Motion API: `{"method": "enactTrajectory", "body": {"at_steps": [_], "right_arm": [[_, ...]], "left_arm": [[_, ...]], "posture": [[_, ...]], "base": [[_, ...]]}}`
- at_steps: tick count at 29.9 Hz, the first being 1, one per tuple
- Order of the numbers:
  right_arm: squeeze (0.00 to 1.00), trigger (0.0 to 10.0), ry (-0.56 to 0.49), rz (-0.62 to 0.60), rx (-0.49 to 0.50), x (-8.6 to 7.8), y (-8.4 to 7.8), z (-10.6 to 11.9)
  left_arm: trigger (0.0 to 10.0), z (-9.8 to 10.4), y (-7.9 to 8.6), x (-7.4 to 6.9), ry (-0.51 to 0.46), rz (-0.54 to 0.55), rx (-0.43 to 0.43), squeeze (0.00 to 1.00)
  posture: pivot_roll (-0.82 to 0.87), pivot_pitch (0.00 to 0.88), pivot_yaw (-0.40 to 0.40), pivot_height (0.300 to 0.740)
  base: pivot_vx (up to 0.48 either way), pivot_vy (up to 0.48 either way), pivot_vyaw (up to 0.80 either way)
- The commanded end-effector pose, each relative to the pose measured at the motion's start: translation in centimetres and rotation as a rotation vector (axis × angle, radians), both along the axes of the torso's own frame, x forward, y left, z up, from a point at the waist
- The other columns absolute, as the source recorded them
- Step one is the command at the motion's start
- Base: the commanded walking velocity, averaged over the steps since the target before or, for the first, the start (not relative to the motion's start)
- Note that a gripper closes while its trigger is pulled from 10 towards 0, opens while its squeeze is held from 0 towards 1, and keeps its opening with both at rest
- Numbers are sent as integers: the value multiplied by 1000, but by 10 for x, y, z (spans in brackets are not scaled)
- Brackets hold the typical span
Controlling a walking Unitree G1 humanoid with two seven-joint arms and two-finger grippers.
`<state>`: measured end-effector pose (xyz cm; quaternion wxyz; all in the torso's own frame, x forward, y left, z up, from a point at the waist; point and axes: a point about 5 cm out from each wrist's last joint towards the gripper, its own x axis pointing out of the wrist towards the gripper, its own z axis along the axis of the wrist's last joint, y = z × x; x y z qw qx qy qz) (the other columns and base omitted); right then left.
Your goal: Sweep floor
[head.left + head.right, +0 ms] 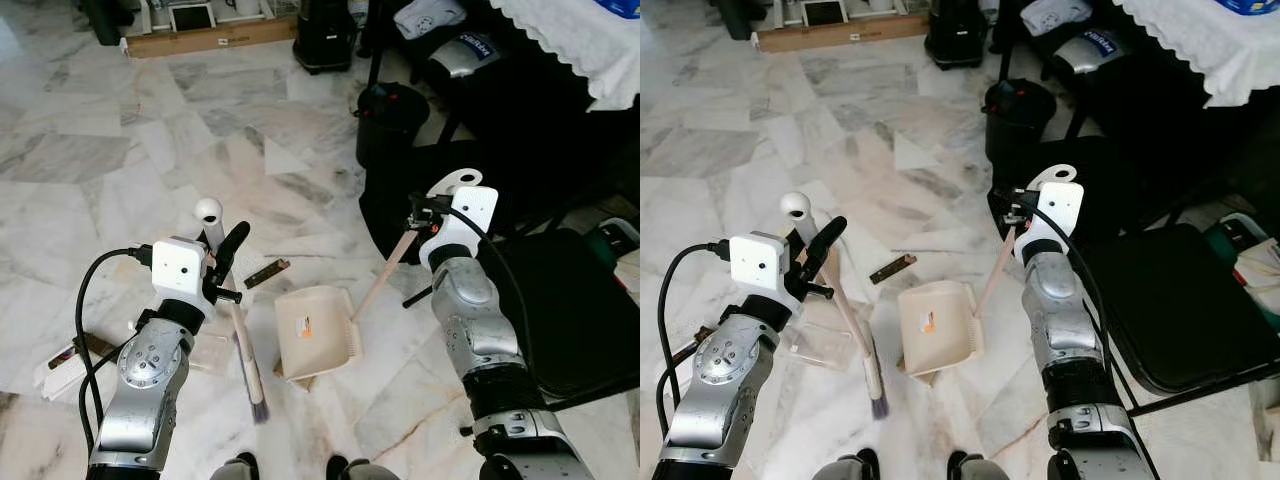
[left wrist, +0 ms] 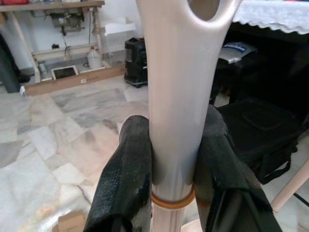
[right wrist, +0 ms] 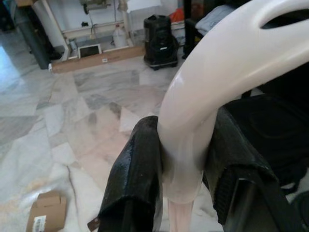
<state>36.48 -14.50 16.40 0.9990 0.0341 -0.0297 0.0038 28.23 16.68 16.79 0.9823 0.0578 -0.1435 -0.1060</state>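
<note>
Left gripper (image 2: 171, 169) is clamped on the white plastic grip of the broom (image 1: 245, 350), one black finger (image 2: 126, 179) pressed against each side just above an orange ring on the shaft. From my head camera, the broom slants down from that grip to its bristle head (image 1: 260, 408), which touches the marble floor (image 1: 120, 150) just ahead of my feet.

Right gripper (image 3: 183, 159) pinches the curved white handle top of the dustpan (image 1: 316, 333); its fingers (image 3: 137, 174) bear on both sides of the handle where it narrows into the pale wooden stick (image 1: 385, 275). The stick runs diagonally down to the cream pan, which rests on the floor between my two arms, close beside the broom head.

A small dark strip of debris (image 1: 266, 273) lies on the floor just beyond the pan. Flat packaging scraps (image 1: 70, 358) lie on the floor to my left. A black folding chair (image 1: 570, 300) stands to my right, and a black bin (image 1: 390, 115) stands further ahead.
</note>
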Motion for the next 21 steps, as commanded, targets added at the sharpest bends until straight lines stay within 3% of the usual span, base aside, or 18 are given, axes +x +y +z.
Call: {"method": "enactTrajectory", "body": {"at_steps": [1, 21], "right_arm": [[0, 10000, -72, -3, 1, 0, 0, 15], [0, 10000, -61, 5, -73, -4, -3, 10]], "left_arm": [[10000, 7, 0, -1, -29, -4, 17, 0], [10000, 5, 1, -4, -31, -8, 29, 0]], "posture": [[-42, 238, -40, 740], [-47, 219, -48, 740]], "base": [[262, 0, 0], [13, 0, 0]]}}
